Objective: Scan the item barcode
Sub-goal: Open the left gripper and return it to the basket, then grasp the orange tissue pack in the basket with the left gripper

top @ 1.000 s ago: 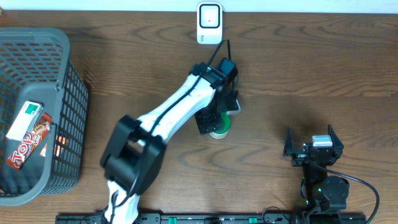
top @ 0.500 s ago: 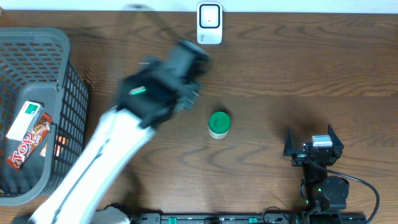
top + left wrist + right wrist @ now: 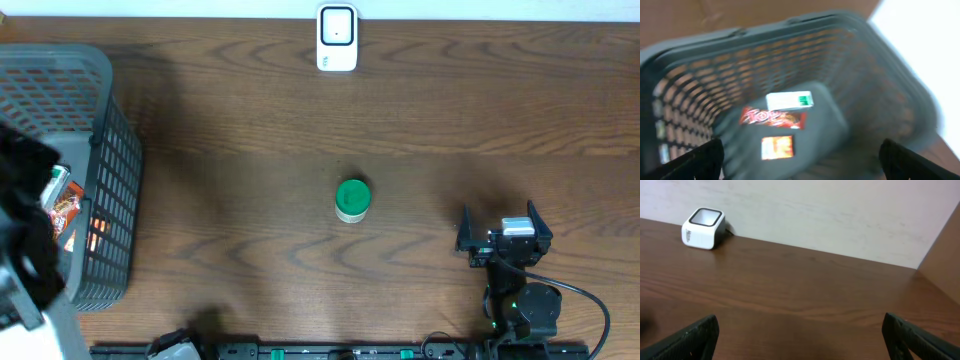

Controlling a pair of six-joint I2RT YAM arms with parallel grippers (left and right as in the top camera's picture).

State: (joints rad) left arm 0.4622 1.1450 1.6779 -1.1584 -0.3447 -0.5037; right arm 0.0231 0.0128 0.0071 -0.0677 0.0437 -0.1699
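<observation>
A small jar with a green lid (image 3: 352, 198) stands alone on the middle of the wooden table. The white barcode scanner (image 3: 337, 38) sits at the far edge, also in the right wrist view (image 3: 702, 227). My left gripper (image 3: 800, 165) is open over the grey basket (image 3: 875, 65), with nothing between its fingers. Below it lie a white-and-green box (image 3: 789, 100), a red bar (image 3: 772, 118) and an orange packet (image 3: 776, 147). From overhead the left arm (image 3: 28, 215) is a dark blur at the left edge. My right gripper (image 3: 505, 235) rests open at the front right, empty.
The grey mesh basket (image 3: 110, 150) fills the left end of the table. A black rail (image 3: 330, 351) runs along the front edge. In the right wrist view bare wood stretches to the pale back wall (image 3: 840, 215).
My left gripper let go of the green-lidded jar, left it standing, and swung fast to the left over the basket. The right arm has not moved.
</observation>
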